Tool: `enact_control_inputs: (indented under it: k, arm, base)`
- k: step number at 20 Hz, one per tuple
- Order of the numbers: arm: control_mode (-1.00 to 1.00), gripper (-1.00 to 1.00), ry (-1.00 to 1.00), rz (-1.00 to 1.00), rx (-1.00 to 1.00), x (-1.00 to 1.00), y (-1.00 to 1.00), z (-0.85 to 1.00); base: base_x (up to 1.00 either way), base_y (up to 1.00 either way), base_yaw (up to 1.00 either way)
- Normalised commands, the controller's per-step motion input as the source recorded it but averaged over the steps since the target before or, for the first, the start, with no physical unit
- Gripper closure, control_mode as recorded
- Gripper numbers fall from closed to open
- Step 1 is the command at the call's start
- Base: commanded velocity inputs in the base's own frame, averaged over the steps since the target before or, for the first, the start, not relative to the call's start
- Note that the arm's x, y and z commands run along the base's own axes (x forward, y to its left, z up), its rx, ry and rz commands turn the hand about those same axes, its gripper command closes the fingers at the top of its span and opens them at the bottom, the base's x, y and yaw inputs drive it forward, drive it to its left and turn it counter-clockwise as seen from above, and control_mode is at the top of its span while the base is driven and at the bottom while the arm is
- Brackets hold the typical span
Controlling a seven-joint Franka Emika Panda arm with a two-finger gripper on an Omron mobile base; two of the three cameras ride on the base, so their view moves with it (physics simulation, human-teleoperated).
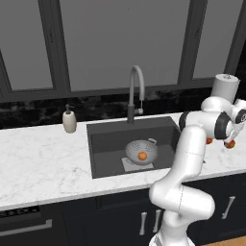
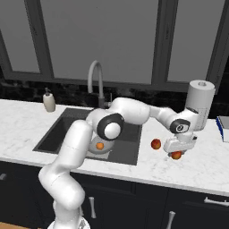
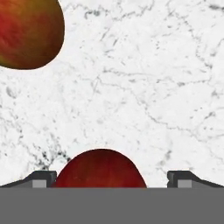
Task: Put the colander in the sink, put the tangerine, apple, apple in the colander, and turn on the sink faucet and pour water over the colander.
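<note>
The white arm's two-finger gripper point(image 2: 178, 152) hung low over the white marble counter point(image 1: 43, 163) to the right of the large dark grey rectangular sink point(image 1: 108, 137), its jaws spread wide and closed on nothing; in the hand view the two dark fingertips point(image 3: 43, 178) stood well apart, with one small round red apple point(image 3: 100, 169) lying between them on the stone, touching neither; the second red apple point(image 3: 27, 33) lay further off on the same counter, toward the sink point(image 2: 155, 144); the grey metal perforated colander point(image 1: 142, 150) sat inside the basin on the lighter grey square panel point(image 1: 129, 166) at its bottom, and the small round orange tangerine point(image 1: 142, 155) rested within the colander; the tall grey metal gooseneck faucet point(image 1: 136, 91) rose behind the basin, its arched spout over the sink; a beige soap bottle point(image 1: 69, 119) stood on the counter left of the basin, and a white paper-towel roll point(image 2: 199, 103) stood upright behind the hand, near the dark backsplash.
</note>
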Motion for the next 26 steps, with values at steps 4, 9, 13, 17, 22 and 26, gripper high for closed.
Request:
enact_control_inputs:
  k: [4,9,13,17,22,26]
  arm:
    - [-1.00,-1.00,0.05,-0.09,0.00,-0.07,0.00,-0.58]
    - [-1.00,1.00,0.00,-0.11,0.00,-0.43,0.01,-0.40]
    - [-1.00,1.00,-0.25,-0.02,-0.01,-0.79,0.46,0.27]
    - [-1.00,1.00,-0.43,0.00,-0.12,-0.57,0.94,0.91]
    - [-1.00,1.00,-0.49,0.00,-0.18,-0.47,1.00,1.00]
    - [-1.00,1.00,-0.53,0.04,-0.12,-0.29,1.00,1.00]
  base:
    - [0.00,0.00,0.00]
    - [0.00,0.00,0.00]
    - [0.00,0.00,0.00]
    - [0.00,0.00,0.00]
    - [0.00,0.00,0.00]
    - [0.00,0.00,0.00]
